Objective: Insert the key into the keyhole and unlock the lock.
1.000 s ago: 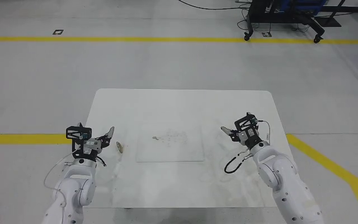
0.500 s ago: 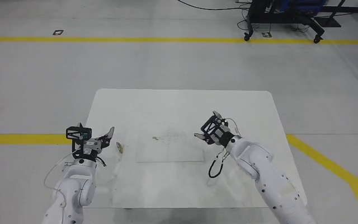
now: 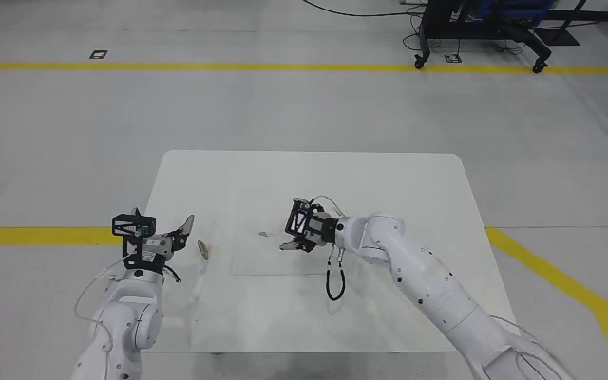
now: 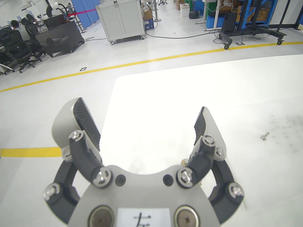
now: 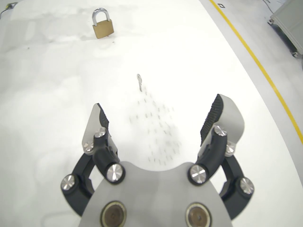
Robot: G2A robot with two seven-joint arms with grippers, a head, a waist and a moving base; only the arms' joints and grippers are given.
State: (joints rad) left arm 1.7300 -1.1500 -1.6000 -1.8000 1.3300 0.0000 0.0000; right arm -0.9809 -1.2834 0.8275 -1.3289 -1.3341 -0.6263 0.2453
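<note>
Now I am reading the line from the right pincer (image 5: pixel 159 106) to the key (image 5: pixel 139 83), since the pickup is hanging on it. The key is lying flat on the table (image 3: pixel 399 180), near that pincer and ahead of it, a little to one side of its centre line. The key's long axis is running almost straight away from the pincer. The blade end is pointing back at the pincer and the round bow on toward the padlock (image 5: pixel 103 27).

The padlock is standing beyond the key and well apart from it, with the brass body down on the table and the shackle up. So the key is sitting between the right pincer and the padlock.

The right pincer's jaws are standing wide apart, gripping nothing. The left pincer (image 4: pixel 140 107) is hanging beyond the padlock from the key, jaws likewise spread and empty. I am judging the right pincer the nearer to the key, so the pick is falling to it. I am expecting the jaws to need closing across the key's narrow width, and I am worrying that thin flat metal may slip on this smooth table.
</note>
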